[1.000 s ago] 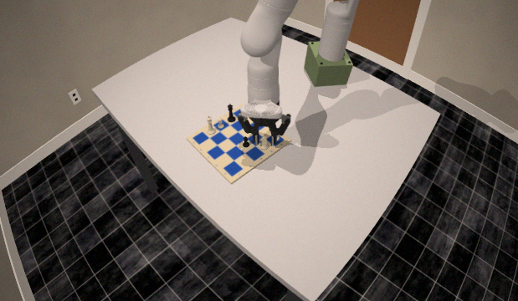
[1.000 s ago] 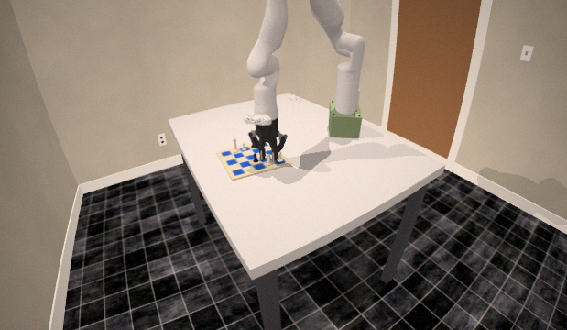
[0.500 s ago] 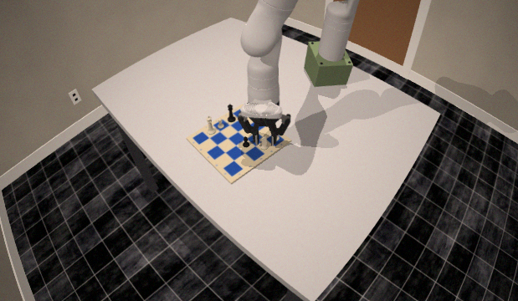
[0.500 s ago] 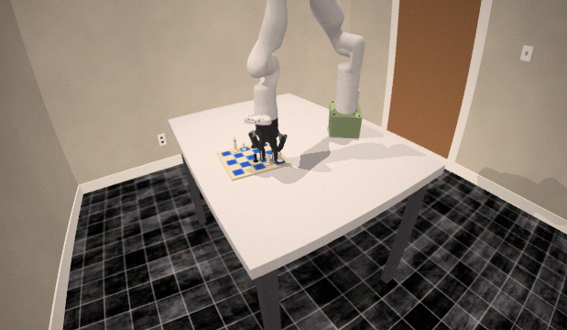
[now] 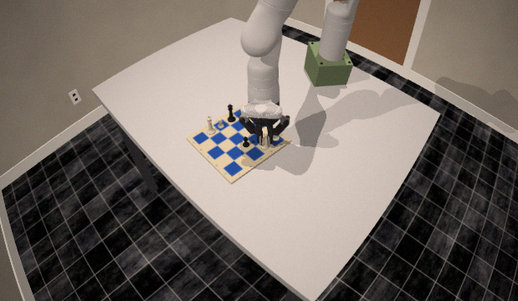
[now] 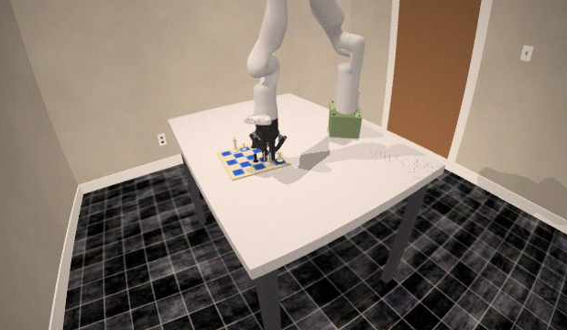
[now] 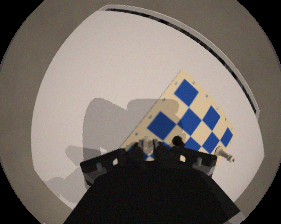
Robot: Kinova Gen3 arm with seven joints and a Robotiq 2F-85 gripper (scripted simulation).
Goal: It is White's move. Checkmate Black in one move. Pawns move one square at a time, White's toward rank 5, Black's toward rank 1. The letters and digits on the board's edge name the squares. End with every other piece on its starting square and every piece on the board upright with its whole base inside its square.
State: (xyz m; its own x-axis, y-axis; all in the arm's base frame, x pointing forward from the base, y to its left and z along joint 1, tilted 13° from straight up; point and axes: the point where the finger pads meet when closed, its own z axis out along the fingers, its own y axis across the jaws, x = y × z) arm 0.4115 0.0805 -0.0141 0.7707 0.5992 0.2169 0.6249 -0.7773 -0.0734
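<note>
A small blue-and-tan chessboard (image 5: 233, 168) (image 6: 237, 172) (image 7: 191, 119) lies on the white table. My gripper (image 5: 264, 140) (image 6: 267, 157) (image 7: 148, 144) stands low over the board's right side, its fingers closed around a white piece (image 5: 264, 137) that stands on a square near the right edge. A black pawn (image 5: 245, 143) (image 6: 255, 159) stands just to its left. A tall black piece (image 5: 230, 113) stands at the far edge. A tall white piece (image 5: 209, 124) (image 6: 235, 143) and a small white pawn (image 5: 221, 124) stand at the far left. The wrist view shows the top of the held piece between the gripper fingers.
The arm's green base block (image 5: 327, 67) (image 6: 344, 120) stands on the table behind and to the right of the board. The table edge (image 5: 166, 176) runs close along the board's left side.
</note>
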